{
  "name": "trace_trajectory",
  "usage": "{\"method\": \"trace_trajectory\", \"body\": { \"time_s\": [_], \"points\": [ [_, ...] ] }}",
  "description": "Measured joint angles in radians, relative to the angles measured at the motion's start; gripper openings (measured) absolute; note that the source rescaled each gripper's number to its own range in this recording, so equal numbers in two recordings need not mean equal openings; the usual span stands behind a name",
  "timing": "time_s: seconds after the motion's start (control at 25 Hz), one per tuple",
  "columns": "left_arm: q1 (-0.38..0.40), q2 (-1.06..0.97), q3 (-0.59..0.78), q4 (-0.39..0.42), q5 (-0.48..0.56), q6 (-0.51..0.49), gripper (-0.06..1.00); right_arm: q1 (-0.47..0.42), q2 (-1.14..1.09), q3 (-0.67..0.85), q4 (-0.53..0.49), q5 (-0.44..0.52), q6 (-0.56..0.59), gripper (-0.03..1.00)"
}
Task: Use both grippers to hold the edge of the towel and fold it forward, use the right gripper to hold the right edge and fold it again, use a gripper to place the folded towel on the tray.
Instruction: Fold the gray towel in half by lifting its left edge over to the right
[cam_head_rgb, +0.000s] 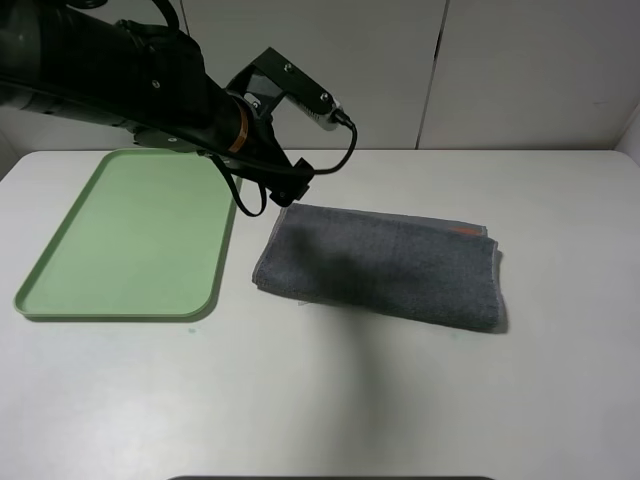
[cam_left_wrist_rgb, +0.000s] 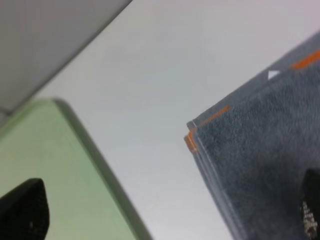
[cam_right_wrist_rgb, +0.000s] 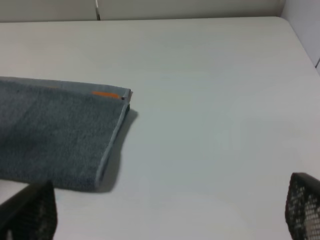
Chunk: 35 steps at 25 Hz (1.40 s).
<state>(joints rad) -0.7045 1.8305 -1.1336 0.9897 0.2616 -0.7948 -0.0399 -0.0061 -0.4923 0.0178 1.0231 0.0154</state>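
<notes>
First fold looks done; the second fold and the tray are left.

The towel (cam_head_rgb: 380, 265) lies on the desk (cam_head_rgb: 400, 400) just right of the tray (cam_head_rgb: 120, 240), not touching it. It is doubled into a long strip with orange marks along its far hem, so I judge the forward fold finished. The right edge is not yet folded over, and the towel is not on the tray. The left claw (cam_left_wrist_rgb: 167, 220) hangs wide open above the towel's far left corner, gripping nothing. The right claw (cam_right_wrist_rgb: 167, 212), outside the high view, is also spread open and empty, facing the towel's right end.
</notes>
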Motion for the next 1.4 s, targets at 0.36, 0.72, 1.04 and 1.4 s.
{"method": "trace_trajectory", "body": {
  "time_s": [0.36, 0.72, 1.04, 1.4],
  "points": [
    [0.003, -0.015, -0.008, -0.31, 0.122, -0.086, 0.98, 0.0, 0.0, 0.0, 0.0, 0.0, 0.0, 1.0],
    [0.019, -0.001, -0.021, -0.518, 0.135, 0.021, 0.92, 0.0, 0.0, 0.0, 0.0, 0.0, 0.0, 1.0],
    [0.035, 0.106, -0.128, -0.587, 0.183, 0.157, 0.92, 0.0, 0.0, 0.0, 0.0, 0.0, 0.0, 1.0],
    [0.043, 0.232, -0.221, -0.729, 0.215, 0.225, 0.92, 0.0, 0.0, 0.0, 0.0, 0.0, 0.001, 1.0]
  ]
}}
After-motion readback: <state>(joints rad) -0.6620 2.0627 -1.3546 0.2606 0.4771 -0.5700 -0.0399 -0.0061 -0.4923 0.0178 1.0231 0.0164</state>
